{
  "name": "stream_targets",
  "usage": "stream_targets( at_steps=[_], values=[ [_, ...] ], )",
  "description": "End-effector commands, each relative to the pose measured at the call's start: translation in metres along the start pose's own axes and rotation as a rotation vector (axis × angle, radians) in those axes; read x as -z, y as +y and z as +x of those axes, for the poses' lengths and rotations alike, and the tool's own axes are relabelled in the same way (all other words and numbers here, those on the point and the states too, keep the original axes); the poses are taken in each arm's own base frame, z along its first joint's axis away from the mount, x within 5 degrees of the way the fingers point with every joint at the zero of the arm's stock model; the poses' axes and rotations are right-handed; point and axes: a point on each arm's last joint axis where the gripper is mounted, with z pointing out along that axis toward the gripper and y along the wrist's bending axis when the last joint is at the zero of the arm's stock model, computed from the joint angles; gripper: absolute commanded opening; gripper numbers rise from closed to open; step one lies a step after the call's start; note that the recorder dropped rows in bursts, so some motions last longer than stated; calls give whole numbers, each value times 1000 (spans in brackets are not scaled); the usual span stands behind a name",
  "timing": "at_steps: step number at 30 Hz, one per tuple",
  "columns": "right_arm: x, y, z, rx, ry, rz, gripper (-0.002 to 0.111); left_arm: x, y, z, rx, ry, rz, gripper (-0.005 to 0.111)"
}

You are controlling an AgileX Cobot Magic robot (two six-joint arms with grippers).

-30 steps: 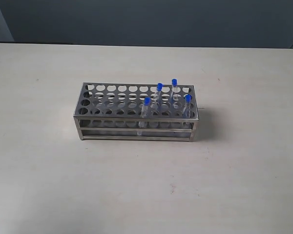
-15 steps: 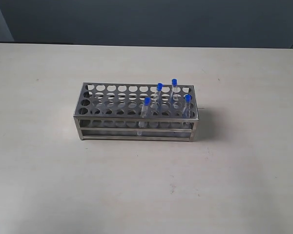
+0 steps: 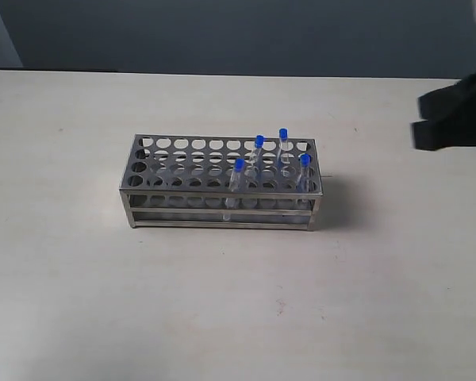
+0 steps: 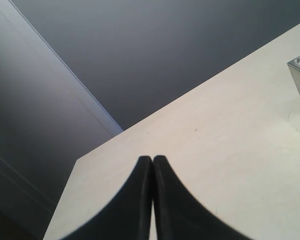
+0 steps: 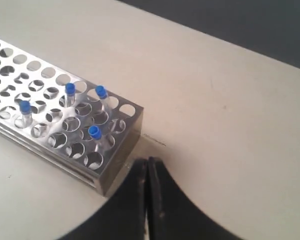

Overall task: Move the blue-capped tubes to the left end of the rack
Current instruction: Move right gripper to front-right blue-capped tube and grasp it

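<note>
Jaws on your right gripper [image 5: 148, 164] were pressed together on nothing, and its wrist view looked down on the near end of the rack [image 5: 121, 150], where the four blue-capped tubes [image 5: 94, 132] stood upright in holes. The exterior view showed that gripper only as a dark blur at the right edge, well apart from the rack on the table [image 3: 103, 302]. Your left gripper [image 4: 152, 161], also pressed together, appeared solely in its own wrist view, with one rack corner visible.
</note>
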Motion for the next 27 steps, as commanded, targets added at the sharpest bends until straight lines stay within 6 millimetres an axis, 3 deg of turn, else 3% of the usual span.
stream_targets(
  at_steps=[1, 5, 9, 11, 19, 27],
  values=[
    [-58, 7, 1, 82, 43, -6, -1, 0, 1, -2, 4, -4, -2, 1],
    [-90, 21, 10, 109, 95, -43, 9, 0, 1, -2, 4, -6, -2, 1],
    [-107, 35, 8, 122, 34, -47, 39, 0, 1, -2, 4, -6, -2, 1],
    [-111, 40, 6, 132, 5, -48, 47, 0, 1, -2, 4, -6, -2, 1],
    [-124, 41, 8, 117, -26, -23, 42, 0, 1, -2, 4, -6, -2, 1],
    [-135, 44, 15, 72, 56, -49, 42, 0, 1, -2, 4, -6, -2, 1]
  ],
)
